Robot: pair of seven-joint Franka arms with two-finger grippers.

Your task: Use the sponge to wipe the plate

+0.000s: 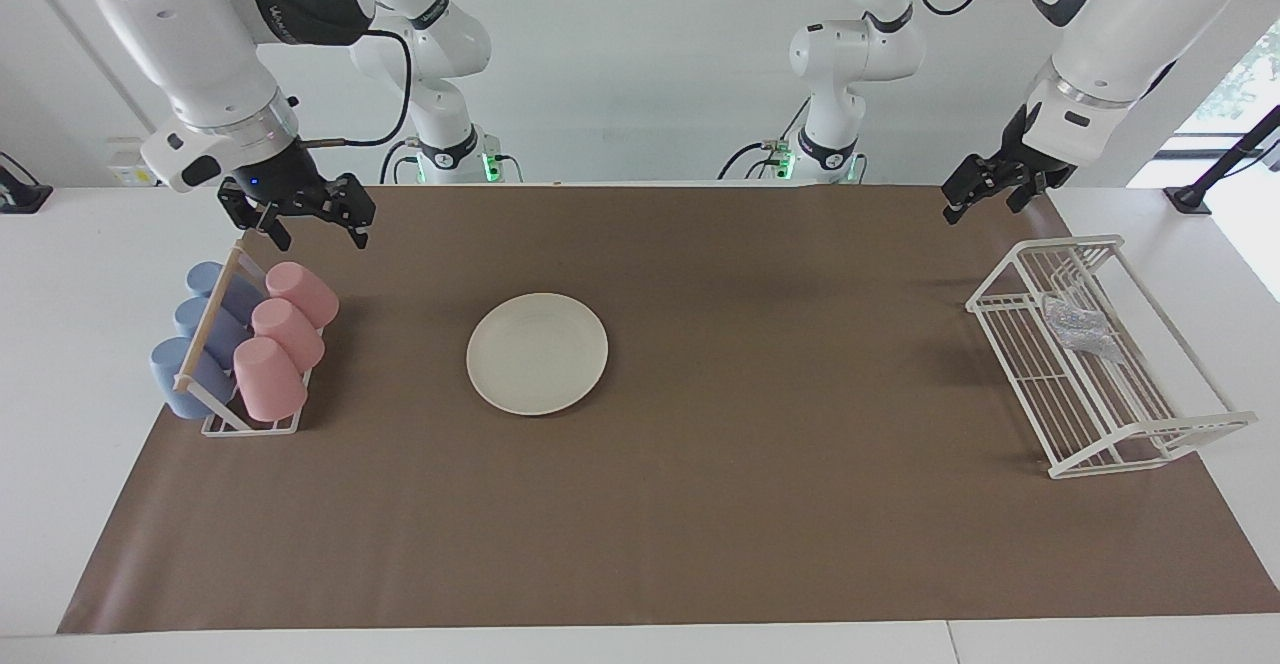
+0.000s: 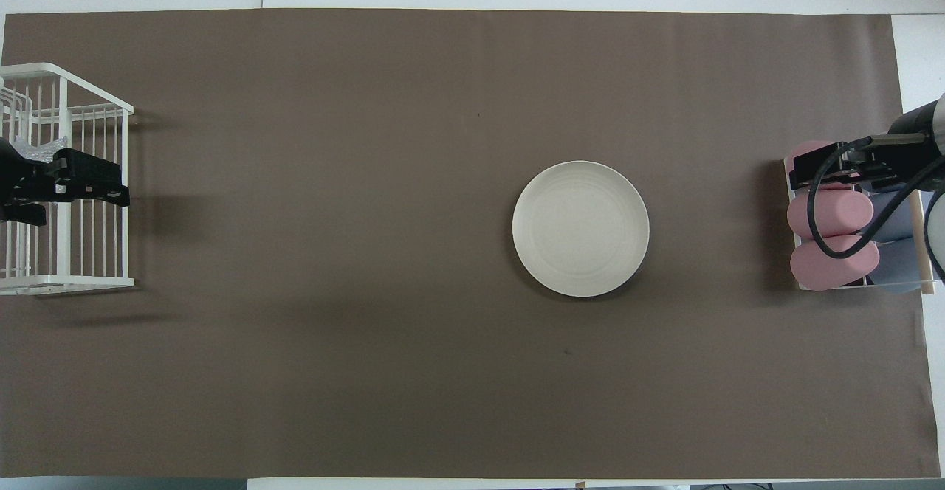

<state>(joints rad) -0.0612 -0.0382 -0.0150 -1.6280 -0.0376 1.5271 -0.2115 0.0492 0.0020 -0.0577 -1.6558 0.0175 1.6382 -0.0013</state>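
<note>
Resting in wire rack (image 1: 1100,414), sponge (image 1: 1078,324), cups (image 1: 285,339) in holder (image 1: 250,426)

The plate (image 1: 537,353) (image 2: 581,229), round, cream-white and faintly ringed, is lying flat and bare on the brown-covered tabletop (image 1: 700,504) (image 2: 332,364), toward the right arm's end. The sponge (image 1: 1080,326) (image 2: 33,150), a small silvery mesh pad, is sitting inside the white wire rack (image 1: 1100,414) (image 2: 88,281) at the left arm's end, well apart from the plate.
</note>
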